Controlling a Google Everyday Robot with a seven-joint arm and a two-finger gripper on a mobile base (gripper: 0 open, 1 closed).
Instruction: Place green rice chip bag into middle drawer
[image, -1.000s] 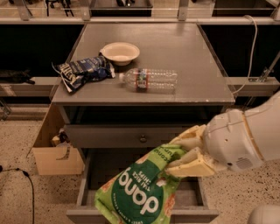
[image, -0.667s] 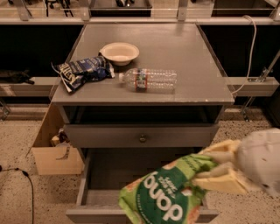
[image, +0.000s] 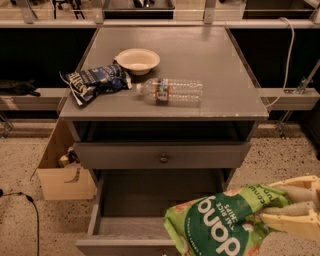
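Observation:
The green rice chip bag (image: 225, 225) hangs at the lower right of the camera view, upside down, its dark green round logo facing me. My gripper (image: 272, 216) comes in from the right edge and is shut on the bag's right end, cream fingers (image: 295, 194) above and below it. The bag hovers over the front right corner of the middle drawer (image: 135, 202), which is pulled out, its grey inner floor and side walls showing. Its front edge runs along the bottom of the view.
On the grey cabinet top (image: 220, 70) lie a dark blue chip bag (image: 95, 81), a cream bowl (image: 137, 60) and a plastic water bottle (image: 170, 91) on its side. The upper drawer with a round knob (image: 163, 158) is closed. A cardboard box (image: 62, 172) stands on the floor at left.
The gripper and the green bag have moved right and down, from above the drawer's middle to its front right corner. The rest stays still.

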